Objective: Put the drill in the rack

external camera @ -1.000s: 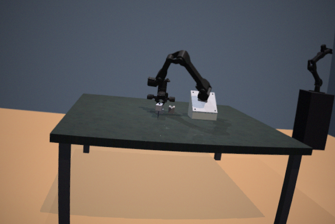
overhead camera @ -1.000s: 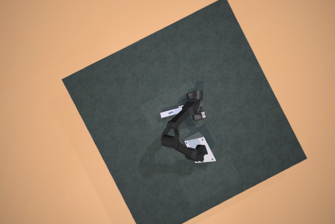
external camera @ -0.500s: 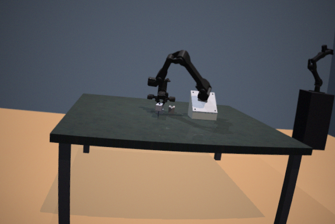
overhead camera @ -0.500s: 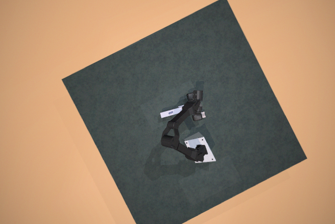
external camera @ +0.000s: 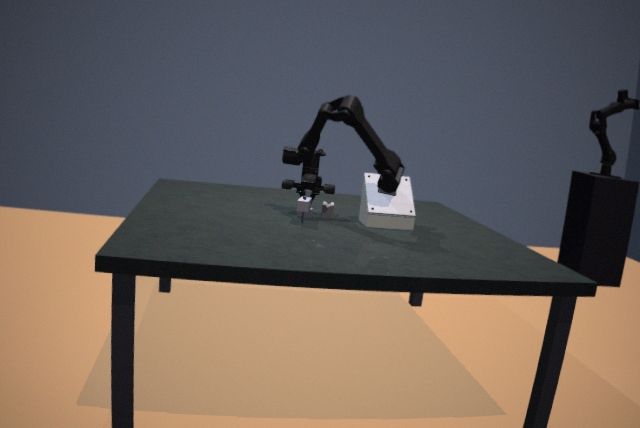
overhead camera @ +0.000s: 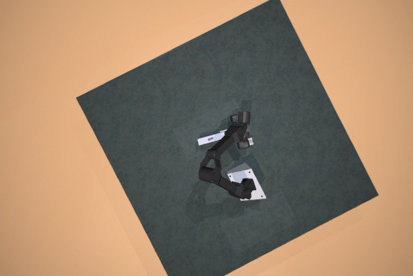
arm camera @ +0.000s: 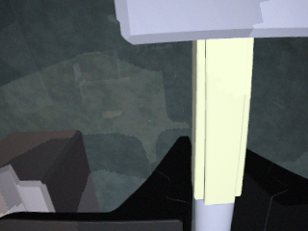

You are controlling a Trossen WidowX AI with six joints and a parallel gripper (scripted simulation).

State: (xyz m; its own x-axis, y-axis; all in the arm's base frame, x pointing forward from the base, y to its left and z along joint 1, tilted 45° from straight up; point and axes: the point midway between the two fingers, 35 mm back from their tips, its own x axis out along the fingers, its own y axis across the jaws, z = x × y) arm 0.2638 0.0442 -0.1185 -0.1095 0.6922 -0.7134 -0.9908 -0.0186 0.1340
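Now the hand (arm camera: 215, 187) grips the drill (arm camera: 221, 122) (pale shaft) tightly.

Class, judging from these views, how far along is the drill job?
Done: the gripper is shut on the drill, on its pale shaft. In hand: the drill sits in the gripper, near the middle of the table. Left: laying it in the rack nearby. Key press: cannot tell.

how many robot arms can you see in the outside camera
2: one arm mounted on the table, its gripper shut on the drill; another atop the black pedestal at right.
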